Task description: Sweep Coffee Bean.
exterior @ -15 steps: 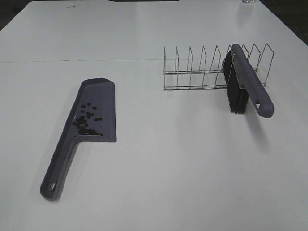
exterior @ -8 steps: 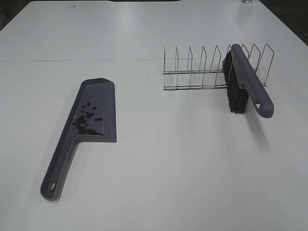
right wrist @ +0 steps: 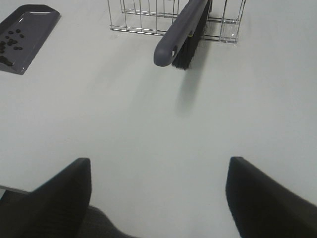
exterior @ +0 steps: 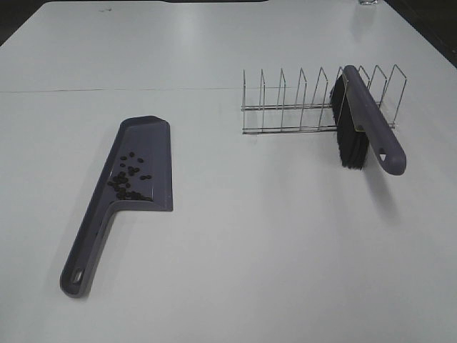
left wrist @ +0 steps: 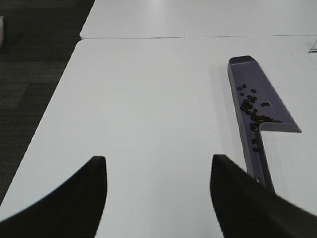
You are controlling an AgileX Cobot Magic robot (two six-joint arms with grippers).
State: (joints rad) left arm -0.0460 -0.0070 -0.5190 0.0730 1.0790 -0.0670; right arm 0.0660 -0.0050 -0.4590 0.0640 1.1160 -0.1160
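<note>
In the exterior high view, a wide white table (exterior: pixel 235 257) carries a flat purple-grey plastic dustpan (exterior: pixel 146 161) on the left, its long handle running toward the near left edge. The coffee bean (exterior: pixel 128 179) scatter, a few dozen tiny dark ovals, lies inside the pan, mostly toward its near end where the tray meets the handle. To the right and farther back stands a thin silver wire rack (exterior: pixel 300 103) with upright dividers. A purple-grey hand brush with black bristles (exterior: pixel 368 121) rests in the rack's right part, tilted, its handle end jutting toward the near right beyond the wire. Neither arm shows in this view.

In the left wrist view, the left gripper (left wrist: pixel 156 191) hangs above bare table, its two dark fingers (left wrist: pixel 74 198) spread apart with nothing between them. The dustpan (left wrist: pixel 267 106) lies off to the right, with the coffee bean (left wrist: pixel 252 111) scatter along its tray and a few at the handle's root.

In the right wrist view, the right gripper (right wrist: pixel 158 198) is likewise spread, empty, over bare table. Beyond it the brush (right wrist: pixel 183 29) leans out of the wire rack (right wrist: pixel 143 15), and the dustpan (right wrist: pixel 29 34) corner with some beans (right wrist: pixel 10 42) sits at far left.
</note>
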